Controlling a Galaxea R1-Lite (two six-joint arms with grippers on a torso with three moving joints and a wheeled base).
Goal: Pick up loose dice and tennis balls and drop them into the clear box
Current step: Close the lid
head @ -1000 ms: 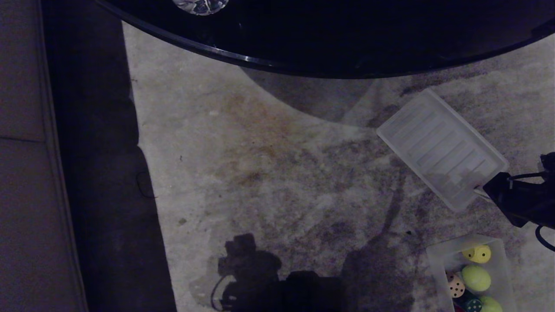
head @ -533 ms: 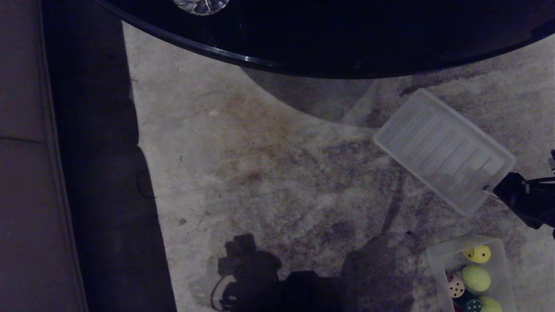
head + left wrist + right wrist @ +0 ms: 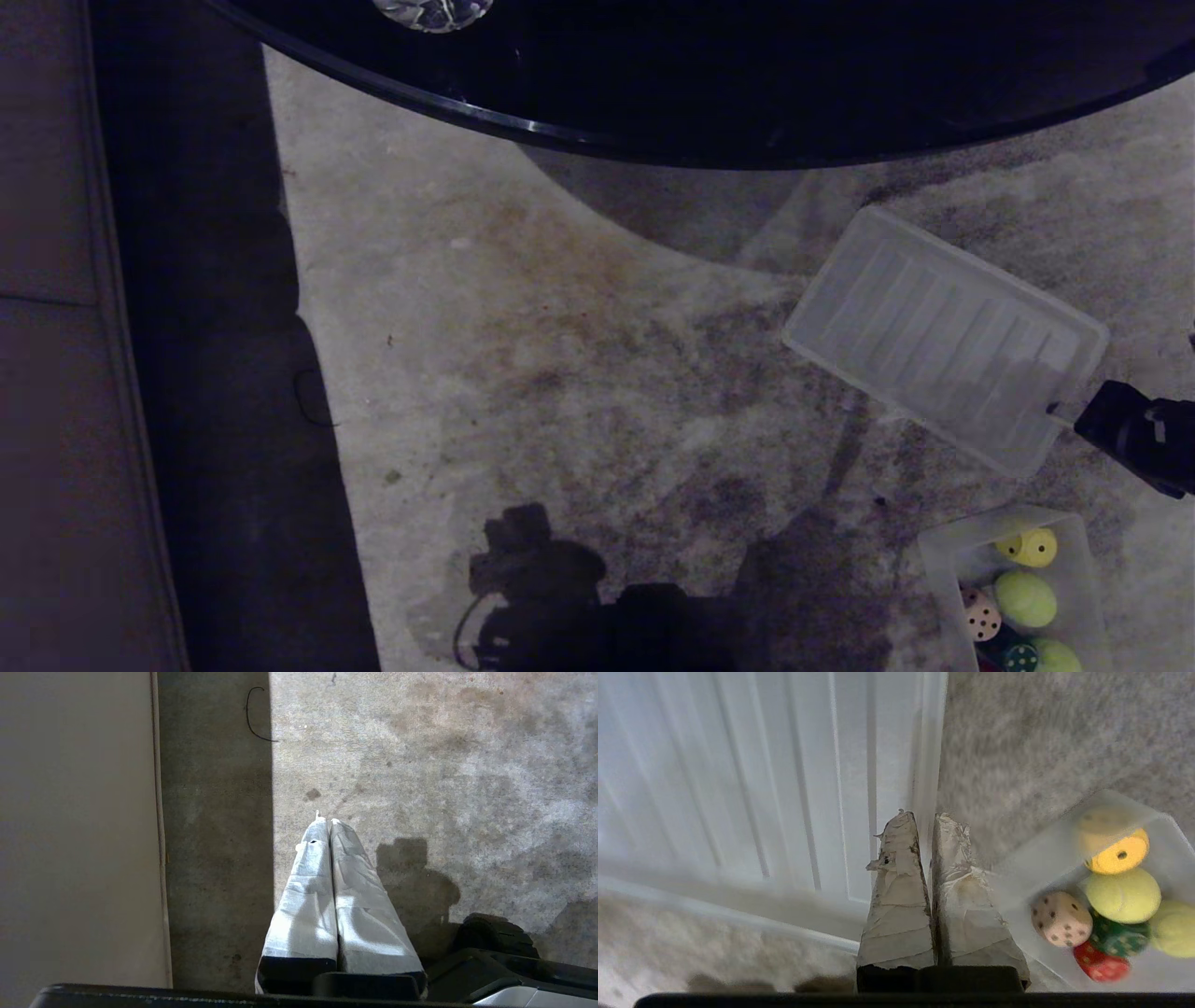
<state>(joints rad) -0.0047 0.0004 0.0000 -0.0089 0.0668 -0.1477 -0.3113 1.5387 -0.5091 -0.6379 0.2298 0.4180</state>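
The clear box (image 3: 936, 553) sits on the carpet at the lower right. It holds a yellow die (image 3: 1030, 547), a beige die (image 3: 980, 616), a dark green die (image 3: 1018, 656) and two tennis balls (image 3: 1024, 598) (image 3: 1057, 656). In the right wrist view a red die (image 3: 1099, 963) also lies in the clear box (image 3: 1031, 858). My right gripper (image 3: 1057, 411) (image 3: 924, 816) is shut on the rim of the ribbed translucent lid (image 3: 943, 336) (image 3: 738, 788), just beyond the box. My left gripper (image 3: 325, 820) hangs shut and empty over the carpet.
A dark round table (image 3: 747, 84) overhangs the far side of the carpet. A sofa edge (image 3: 56, 373) and a dark strip of floor (image 3: 215, 373) run along the left. Stained grey carpet (image 3: 560, 373) fills the middle.
The right gripper has drawn back toward the right edge of the head view, still gripping the lid. The lid has swung with it and lies at a flatter angle.
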